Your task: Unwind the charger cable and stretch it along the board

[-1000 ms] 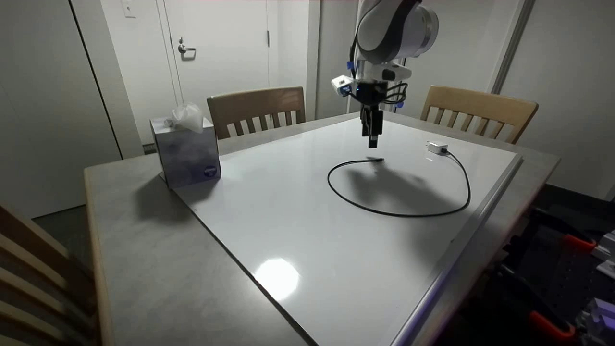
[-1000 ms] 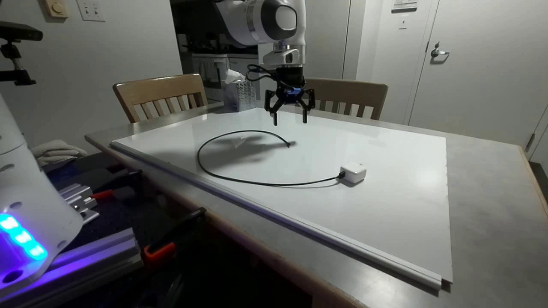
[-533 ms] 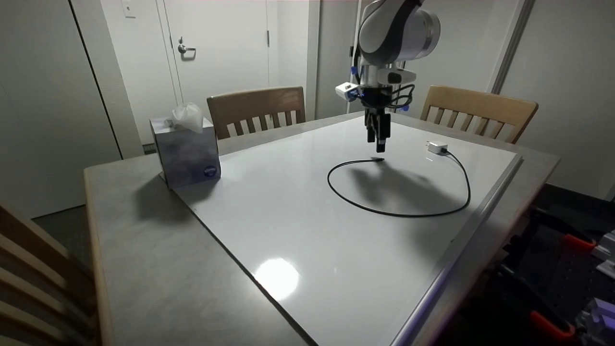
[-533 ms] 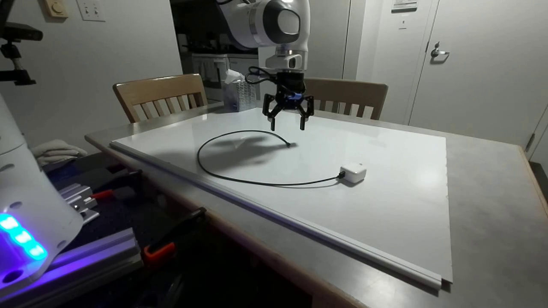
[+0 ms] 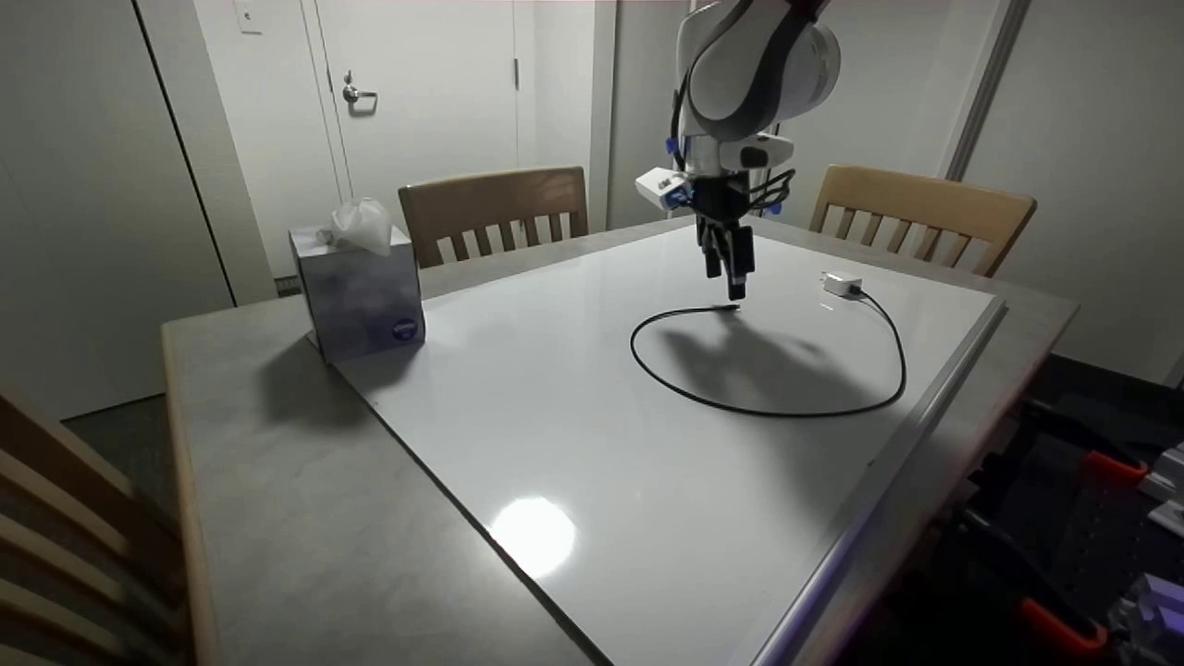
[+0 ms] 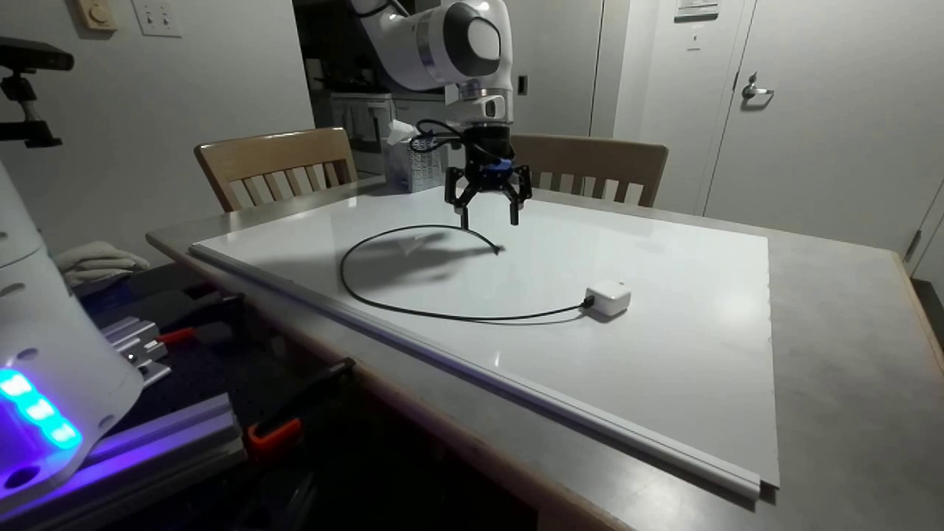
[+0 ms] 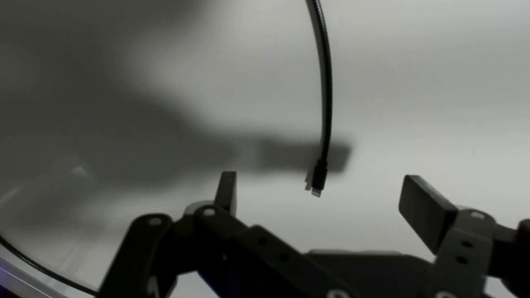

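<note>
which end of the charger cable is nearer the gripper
The loose end with the metal tip: it shows just below the open gripper in both exterior views. The other end, farther off, is plugged into the plug block.

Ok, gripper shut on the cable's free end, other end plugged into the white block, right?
No: the wrist view shows the gripper open, its fingers clear of the cable's free end. The other end is plugged into the white block.
</note>
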Available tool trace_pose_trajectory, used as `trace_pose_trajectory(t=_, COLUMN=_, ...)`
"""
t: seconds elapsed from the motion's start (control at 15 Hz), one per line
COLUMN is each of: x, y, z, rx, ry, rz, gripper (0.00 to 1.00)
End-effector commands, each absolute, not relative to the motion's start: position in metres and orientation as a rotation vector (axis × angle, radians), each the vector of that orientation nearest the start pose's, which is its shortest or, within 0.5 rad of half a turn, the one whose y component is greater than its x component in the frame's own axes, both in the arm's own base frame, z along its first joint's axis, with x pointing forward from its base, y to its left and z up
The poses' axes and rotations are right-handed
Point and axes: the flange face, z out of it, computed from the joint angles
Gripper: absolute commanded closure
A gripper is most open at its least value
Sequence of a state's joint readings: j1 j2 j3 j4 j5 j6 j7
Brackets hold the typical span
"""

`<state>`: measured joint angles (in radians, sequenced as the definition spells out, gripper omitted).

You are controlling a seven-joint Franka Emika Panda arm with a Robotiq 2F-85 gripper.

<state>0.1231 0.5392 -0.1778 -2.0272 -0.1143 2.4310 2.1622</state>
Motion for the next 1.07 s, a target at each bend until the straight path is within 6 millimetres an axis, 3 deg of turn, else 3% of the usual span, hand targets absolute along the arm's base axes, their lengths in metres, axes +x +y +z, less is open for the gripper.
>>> trace_pose_trajectory(t=0.0, x=0.575, y=-0.023, z=0.164, rx=-1.764, ry=2.864, rz=-0.194, gripper=0.0)
trace_pose_trajectory(t=0.33, x=0.564, y=-0.019, z=0.153, rx=-1.78, ry=2.871, rz=-0.183, gripper=0.0)
trace_pose_trajectory(t=1.0, x=0.559, y=-0.031, z=0.14, rx=-1.516, ry=2.891, rz=-0.344, gripper=0.0)
